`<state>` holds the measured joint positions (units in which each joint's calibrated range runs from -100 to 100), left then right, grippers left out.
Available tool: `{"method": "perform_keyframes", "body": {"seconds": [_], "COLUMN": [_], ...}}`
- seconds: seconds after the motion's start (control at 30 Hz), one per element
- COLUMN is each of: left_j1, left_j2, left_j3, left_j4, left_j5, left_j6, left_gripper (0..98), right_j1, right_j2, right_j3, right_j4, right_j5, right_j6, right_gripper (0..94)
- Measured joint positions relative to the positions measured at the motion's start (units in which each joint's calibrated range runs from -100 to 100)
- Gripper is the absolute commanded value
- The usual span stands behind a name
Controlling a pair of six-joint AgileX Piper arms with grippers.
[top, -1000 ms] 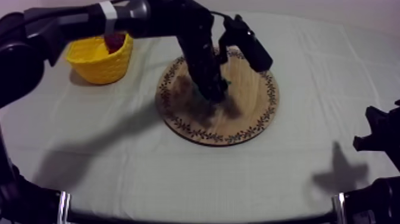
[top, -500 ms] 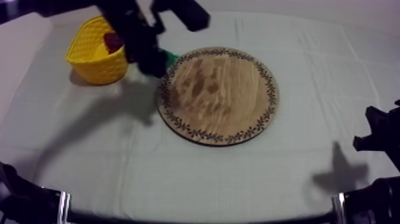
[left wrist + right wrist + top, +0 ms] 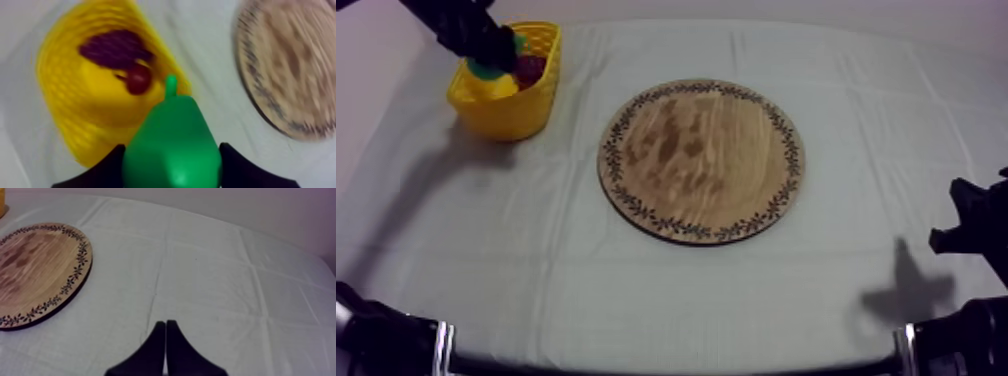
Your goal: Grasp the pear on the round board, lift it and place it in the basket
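My left gripper [image 3: 491, 62] hangs over the yellow basket [image 3: 531, 105] at the table's far left, shut on the green pear [image 3: 172, 145]. In the left wrist view the pear sits between the black fingers [image 3: 107, 167], just above the yellow basket [image 3: 65, 100], which holds a bunch of grapes [image 3: 115, 49] and a small red fruit [image 3: 138, 80]. A bit of green pear [image 3: 486, 70] peeks out under the gripper in the top view. The round wooden board [image 3: 701, 160] lies bare in the middle. My right gripper [image 3: 165, 338] rests shut at the right side, over cloth.
The patterned rim of the board [image 3: 75, 275] lies to one side of my right gripper. My right arm [image 3: 971, 230] sits low at the table's right edge. Grey-white cloth [image 3: 666, 290] stretches between board and front edge.
My left arm has carried the pear off the board, leftward past its rim, to above the basket. The board is now bare. My right arm has not moved.
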<state>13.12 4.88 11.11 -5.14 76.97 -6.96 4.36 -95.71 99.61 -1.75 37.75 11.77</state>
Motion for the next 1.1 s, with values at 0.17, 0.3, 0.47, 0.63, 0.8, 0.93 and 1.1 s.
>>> {"method": "perform_keyframes", "body": {"seconds": [0.17, 0.3, 0.47, 0.63, 0.8, 0.93, 1.1], "left_j1": [-3.60, -5.58, -6.81, -6.92, -6.88, -6.79, -6.61], "left_j2": [5.77, 11.76, 19.16, 25.10, 28.61, 29.37, 29.47], "left_j3": [-6.87, -12.03, -16.21, -17.85, -19.33, -20.24, -22.26], "left_j4": [-1.03, -1.59, -1.63, -1.06, -0.52, -0.53, -0.59], "left_j5": [-2.11, -2.84, -3.56, -3.66, -3.59, -3.52, -2.35], "left_j6": [0.56, 1.19, 1.41, 1.73, 1.33, 0.88, 1.23], "left_gripper": [60.3, 58.6, 57.0, 55.9, 56.8, 62.7, 77.6], "right_j1": [0.00, 0.00, 0.00, 0.00, 0.00, 0.00, 0.00], "right_j2": [0.00, 0.00, 0.00, 0.00, 0.00, 0.00, 0.00], "right_j3": [0.00, 0.00, 0.00, 0.00, 0.00, 0.00, 0.00], "right_j4": [0.00, 0.00, 0.00, 0.00, 0.00, 0.00, 0.00], "right_j5": [-0.09, -0.02, -0.02, -0.02, -0.02, -0.02, -0.02], "right_j6": [0.00, 0.00, 0.00, 0.00, 0.00, 0.00, 0.03], "right_gripper": [0.5, 0.5, 0.5, 0.5, 0.5, 0.5, 0.5]}}
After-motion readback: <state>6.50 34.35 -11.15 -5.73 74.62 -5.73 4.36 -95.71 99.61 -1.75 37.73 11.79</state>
